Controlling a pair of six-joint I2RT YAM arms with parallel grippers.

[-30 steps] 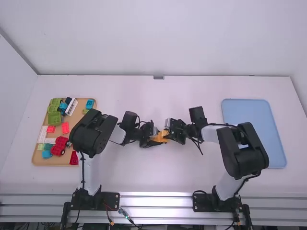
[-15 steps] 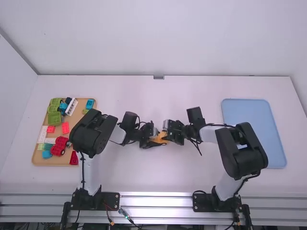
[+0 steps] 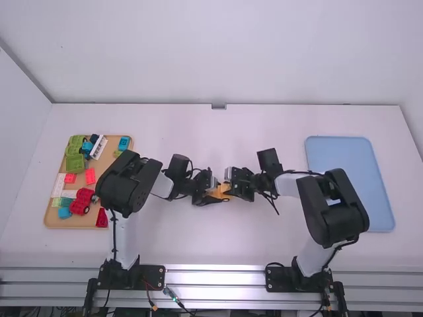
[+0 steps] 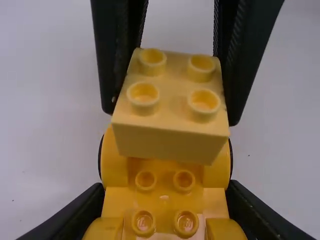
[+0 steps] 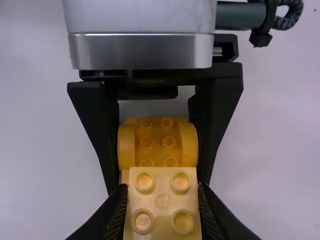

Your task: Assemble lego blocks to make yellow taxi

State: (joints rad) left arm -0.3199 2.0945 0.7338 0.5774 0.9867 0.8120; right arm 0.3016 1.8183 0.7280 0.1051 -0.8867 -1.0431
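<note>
A yellow car base (image 4: 165,196) is held in the jaws of the left gripper (image 3: 213,192), a four-stud block (image 4: 172,100) in the right gripper (image 3: 230,187)

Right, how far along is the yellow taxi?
Picked up already: the yellow car base and four-stud yellow brick. In hand: the left gripper holds the base, the right gripper the brick over it. Probably left: pressing the brick home; its seating is unclear. Several base studs are bare.

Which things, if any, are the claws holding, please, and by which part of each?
The left claw holds the base by its two sides; the right claw holds the block by two opposite sides.
</note>
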